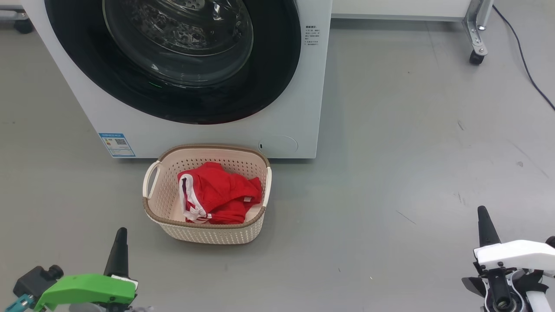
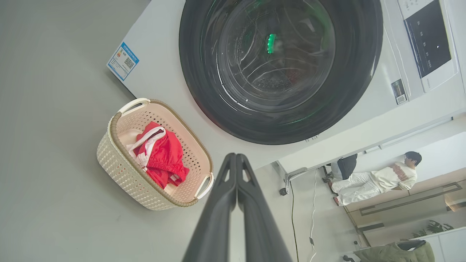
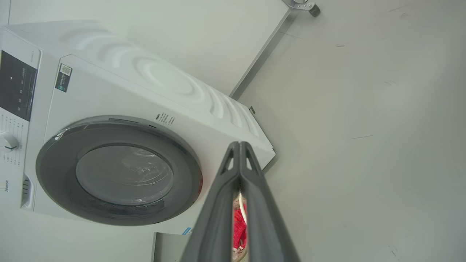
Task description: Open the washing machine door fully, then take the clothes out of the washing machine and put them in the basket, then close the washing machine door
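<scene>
The white washing machine (image 1: 204,134) stands ahead with its black-rimmed round door (image 1: 173,56) shut flush against the front; the door (image 2: 280,69) (image 3: 120,169) looks shut in both wrist views too. On the floor in front of the machine sits the cream basket (image 1: 208,229) (image 2: 120,171). Red clothes (image 1: 221,193) (image 2: 162,156) with white stripes lie inside it. My left gripper (image 1: 120,232) (image 2: 236,156) is shut and empty at the lower left, short of the basket. My right gripper (image 1: 482,212) (image 3: 239,144) is shut and empty at the lower right. A sliver of red clothes (image 3: 239,227) shows between the right fingers.
Grey floor spreads to the right of the machine. A metal frame leg on a caster (image 1: 476,56) stands at the back right, with a dark cable (image 1: 529,73) trailing past it. A person (image 2: 378,178) stands far off in the left wrist view.
</scene>
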You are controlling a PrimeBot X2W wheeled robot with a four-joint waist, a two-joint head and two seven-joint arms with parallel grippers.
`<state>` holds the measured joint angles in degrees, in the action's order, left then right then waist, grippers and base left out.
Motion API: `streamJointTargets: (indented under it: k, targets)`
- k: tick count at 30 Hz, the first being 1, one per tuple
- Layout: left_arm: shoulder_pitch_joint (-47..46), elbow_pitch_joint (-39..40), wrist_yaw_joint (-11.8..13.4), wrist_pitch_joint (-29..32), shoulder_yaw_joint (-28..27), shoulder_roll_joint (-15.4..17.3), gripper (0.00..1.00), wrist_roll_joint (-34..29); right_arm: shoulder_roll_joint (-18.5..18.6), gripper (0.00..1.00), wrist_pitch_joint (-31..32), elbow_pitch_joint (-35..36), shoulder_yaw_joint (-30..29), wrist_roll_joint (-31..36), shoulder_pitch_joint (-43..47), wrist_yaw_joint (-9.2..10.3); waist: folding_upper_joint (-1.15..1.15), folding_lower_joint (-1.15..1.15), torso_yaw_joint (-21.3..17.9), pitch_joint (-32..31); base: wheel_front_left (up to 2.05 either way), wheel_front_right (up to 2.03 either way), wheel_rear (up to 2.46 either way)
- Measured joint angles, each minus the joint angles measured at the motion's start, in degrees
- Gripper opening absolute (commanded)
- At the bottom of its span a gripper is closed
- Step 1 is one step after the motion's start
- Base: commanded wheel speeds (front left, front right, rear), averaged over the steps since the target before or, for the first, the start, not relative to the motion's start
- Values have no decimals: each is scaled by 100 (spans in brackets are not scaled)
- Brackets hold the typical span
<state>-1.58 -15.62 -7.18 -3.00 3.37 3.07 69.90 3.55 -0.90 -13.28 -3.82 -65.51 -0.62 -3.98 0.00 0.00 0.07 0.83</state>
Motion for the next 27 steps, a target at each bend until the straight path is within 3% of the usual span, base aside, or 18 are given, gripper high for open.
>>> streamJointTargets:
  k: [27]
  targets:
    - [-64, -1, 0, 455, -301, 79, 0, 1772, -90, 0, 513, -181, -288, -1855, -191, -201, 0, 0, -6, -49, 0, 0, 0]
